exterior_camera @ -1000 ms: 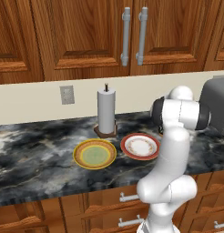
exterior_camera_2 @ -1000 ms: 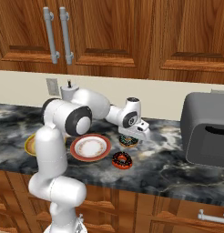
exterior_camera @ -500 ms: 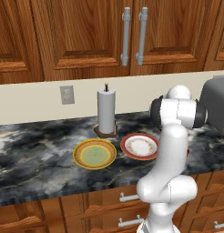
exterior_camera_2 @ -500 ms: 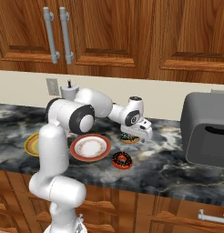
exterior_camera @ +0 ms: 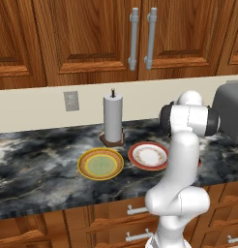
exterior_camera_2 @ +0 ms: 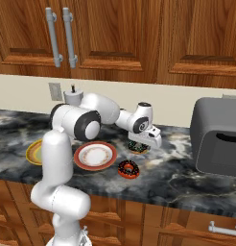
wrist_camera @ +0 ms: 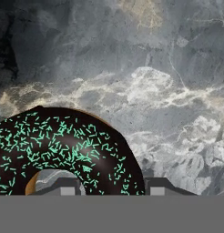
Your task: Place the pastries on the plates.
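Tan-sided donut (wrist_camera: pixel 63 145) | between gripper (wrist_camera: pixel 111 185) tips | above counter (wrist_camera: pixel 177 91)

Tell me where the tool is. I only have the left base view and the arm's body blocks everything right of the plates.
Observer: In the right base view the tool is low over the tan-sided ring donut with chocolate icing, which is on the dark marble counter, right of the red-orange-rimmed round plate.
Operator: Second donut?
Observer: The reddish-orange-sided ring donut lies on the counter by that plate's front right edge, not on it.
Operator: Grasp closed?
Observer: Can't tell. In the hand view one fingertip shows through the tan-sided donut's hole and the other sits just outside the ring.
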Robot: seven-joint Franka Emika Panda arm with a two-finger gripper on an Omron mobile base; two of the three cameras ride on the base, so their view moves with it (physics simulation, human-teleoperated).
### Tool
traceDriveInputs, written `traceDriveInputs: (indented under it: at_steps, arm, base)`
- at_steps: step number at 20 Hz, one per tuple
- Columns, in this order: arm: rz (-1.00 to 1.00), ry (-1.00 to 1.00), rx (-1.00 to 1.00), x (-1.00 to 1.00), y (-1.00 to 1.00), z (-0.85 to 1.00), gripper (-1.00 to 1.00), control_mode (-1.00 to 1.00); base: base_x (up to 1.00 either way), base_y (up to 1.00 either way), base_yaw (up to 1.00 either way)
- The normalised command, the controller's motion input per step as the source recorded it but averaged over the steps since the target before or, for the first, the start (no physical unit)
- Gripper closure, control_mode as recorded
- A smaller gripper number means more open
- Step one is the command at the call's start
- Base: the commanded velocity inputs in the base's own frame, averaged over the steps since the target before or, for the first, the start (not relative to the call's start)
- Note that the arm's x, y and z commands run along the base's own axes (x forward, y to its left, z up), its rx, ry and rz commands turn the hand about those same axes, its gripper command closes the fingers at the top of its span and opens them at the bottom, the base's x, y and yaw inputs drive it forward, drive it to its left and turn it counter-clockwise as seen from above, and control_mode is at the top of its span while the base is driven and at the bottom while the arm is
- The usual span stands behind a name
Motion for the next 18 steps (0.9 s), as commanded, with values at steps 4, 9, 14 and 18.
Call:
traceDriveInputs:
  at_steps: [4, 9, 14, 18]
  arm:
    - [0.0, -0.01, 0.0, 0.0, 0.0, 0.0, 1.0, -1.0]
    - [-0.01, -0.02, 0.05, -0.1, 0.0, 0.15, 1.0, -1.0]
    - [0.0, -0.12, 0.01, -0.24, 0.01, 0.33, 1.0, -1.0]
    - [0.0, -0.18, 0.0, -0.32, 0.01, 0.16, 1.0, -1.0]
  base:
    - [0.0, 0.0, 0.0]
    - [0.0, 0.0, 0.0]
    - [0.0, 0.0, 0.0]
    - [0.0, 0.0, 0.0]
